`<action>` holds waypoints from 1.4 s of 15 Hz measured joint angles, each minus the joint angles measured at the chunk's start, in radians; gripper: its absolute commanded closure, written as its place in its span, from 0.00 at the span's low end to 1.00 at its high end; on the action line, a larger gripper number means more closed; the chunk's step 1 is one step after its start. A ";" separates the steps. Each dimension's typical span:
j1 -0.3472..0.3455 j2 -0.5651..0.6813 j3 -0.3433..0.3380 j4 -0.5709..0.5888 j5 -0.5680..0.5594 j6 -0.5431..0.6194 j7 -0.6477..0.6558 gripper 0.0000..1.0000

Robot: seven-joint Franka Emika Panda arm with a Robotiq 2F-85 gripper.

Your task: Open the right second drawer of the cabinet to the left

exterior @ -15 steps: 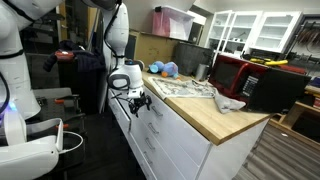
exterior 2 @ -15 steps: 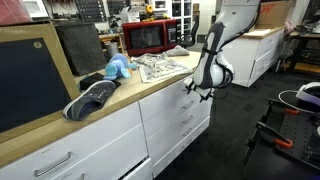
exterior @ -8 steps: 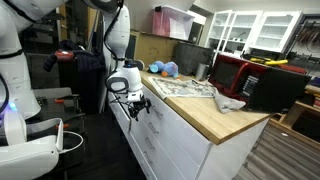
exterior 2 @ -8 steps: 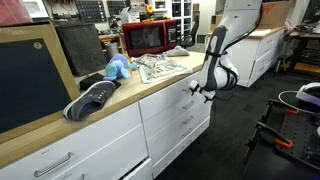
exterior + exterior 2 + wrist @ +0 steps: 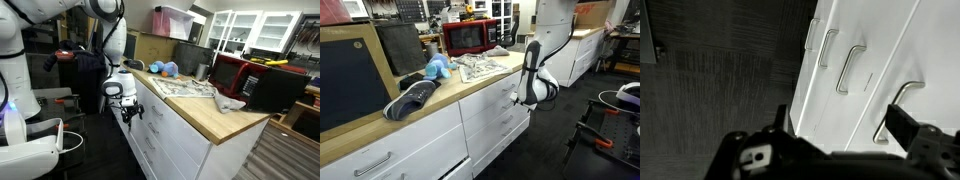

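Four silver handles [image 5: 850, 68] show on one white cabinet [image 5: 890, 45], just beyond the spread, empty gripper [image 5: 840, 122].

You see white cabinet [image 5: 490, 120], silver handles [image 5: 850, 68], light wood table [image 5: 208, 114], red microwave [image 5: 470, 37], blue toy [image 5: 438, 68], dark floor [image 5: 720, 60].

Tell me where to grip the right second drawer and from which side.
Take the drawer by its silver bar handle, mid-span, head-on from the aisle, with the open gripper straddling it above and below. The front is flat. The cabinet's handles stand off on end posts, leaving finger room behind.
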 measured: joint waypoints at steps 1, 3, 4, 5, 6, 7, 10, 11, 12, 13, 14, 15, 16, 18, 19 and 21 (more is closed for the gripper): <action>0.023 0.024 -0.015 0.014 0.016 0.000 0.000 0.00; 0.059 0.064 -0.035 0.051 0.045 0.000 0.000 0.00; 0.072 0.080 -0.041 0.071 0.058 0.000 0.000 0.00; 0.082 0.093 -0.045 0.092 0.072 0.000 0.000 0.00; 0.090 0.105 -0.048 0.111 0.087 0.000 0.000 0.00; 0.097 0.117 -0.051 0.131 0.103 0.000 0.000 0.00; 0.118 0.162 -0.072 0.181 0.148 -0.003 0.004 0.00; 0.127 0.179 -0.080 0.199 0.172 -0.006 0.003 0.00; 0.140 0.196 -0.094 0.219 0.188 -0.013 0.006 0.00; 0.154 0.211 -0.109 0.238 0.199 -0.023 0.011 0.00; 0.166 0.224 -0.123 0.256 0.208 -0.031 0.018 0.00; 0.177 0.236 -0.136 0.273 0.215 -0.038 0.026 0.00; 0.186 0.243 -0.147 0.288 0.222 -0.051 0.028 0.00; 0.209 0.258 -0.175 0.318 0.241 -0.091 0.040 0.00; 0.222 0.265 -0.192 0.333 0.248 -0.116 0.050 0.00; 0.250 0.280 -0.228 0.361 0.259 -0.168 0.078 0.00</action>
